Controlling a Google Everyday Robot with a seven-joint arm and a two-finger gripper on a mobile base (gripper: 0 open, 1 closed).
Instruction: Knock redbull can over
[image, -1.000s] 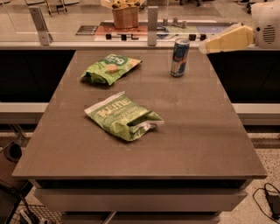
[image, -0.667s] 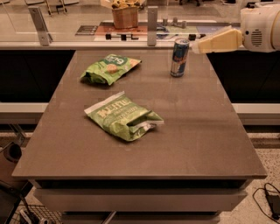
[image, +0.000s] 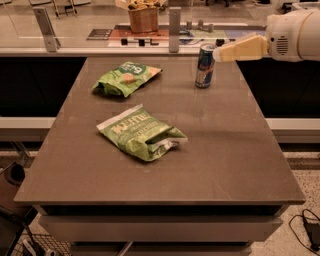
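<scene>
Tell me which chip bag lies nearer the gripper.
The far bag, level with the redbull can; the gripper hangs at that can's top. The near bag lies mid-table, further off.

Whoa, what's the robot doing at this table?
A robot arm stretches in from the right, and its gripper is level with the top of the redbull can at the far side of the table. The can is upright, so it has not been knocked over yet. I cannot tell if the gripper is touching it. Two green chip bags lie flat to the left, away from the gripper.
</scene>
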